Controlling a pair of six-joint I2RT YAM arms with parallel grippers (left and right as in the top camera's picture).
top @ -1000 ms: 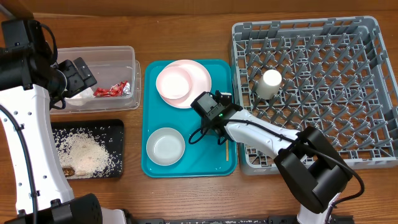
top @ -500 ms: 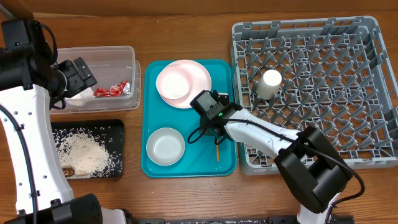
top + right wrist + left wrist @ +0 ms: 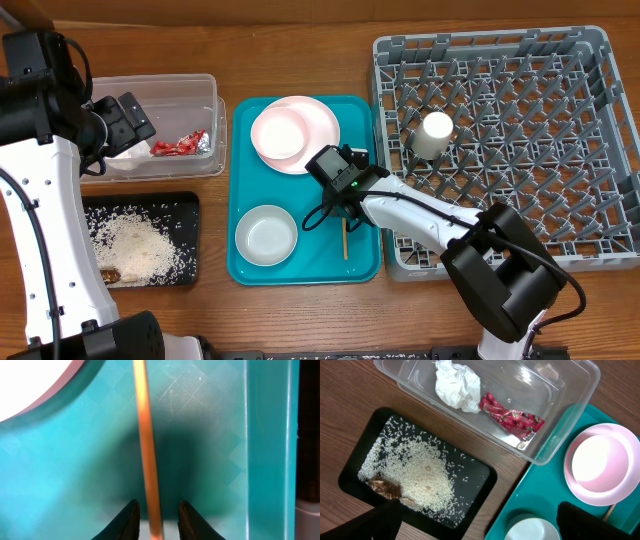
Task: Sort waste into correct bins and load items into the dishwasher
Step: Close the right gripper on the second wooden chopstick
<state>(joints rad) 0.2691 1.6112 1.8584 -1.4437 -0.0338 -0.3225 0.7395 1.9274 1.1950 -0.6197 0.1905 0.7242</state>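
**One chopstick between the right fingers, left gripper spread wide over the bins**

The right gripper (image 3: 156, 520) is low over the teal tray (image 3: 210, 420). Its fingertips are slightly parted, and the thin wooden chopstick (image 3: 146, 445) runs between them and straight on past them. A sliver of tray shows on either side of the stick, so the jaws are a little open and not clamped on it. Beyond the fingertips and off to one side curves the edge of the pale pink plate (image 3: 45, 385). On the other side the tray's raised wall runs close alongside the gripper, and the grey dish rack (image 3: 480, 42) lies just past that wall. The small white cup (image 3: 435, 133) sits among the rack's pegs, well apart from this gripper. A white bowl (image 3: 267, 233) rests on the tray near the gripper, on the side away from the rack. A second bowl (image 3: 278, 132) sits on the pink plate.

The left gripper (image 3: 487, 521) hangs well above the table with its fingers spread wide and nothing between them. Past its fingertips is the clear tub (image 3: 570, 390), which holds the crumpled white tissue (image 3: 455, 385) and the red wrapper (image 3: 512, 417), apparently touching. Nearer the fingers lies the black tray (image 3: 479, 474), which holds a spread of white grains (image 3: 420, 475). A few brown scraps (image 3: 385, 487) lie at the tray's corner closest to one finger.
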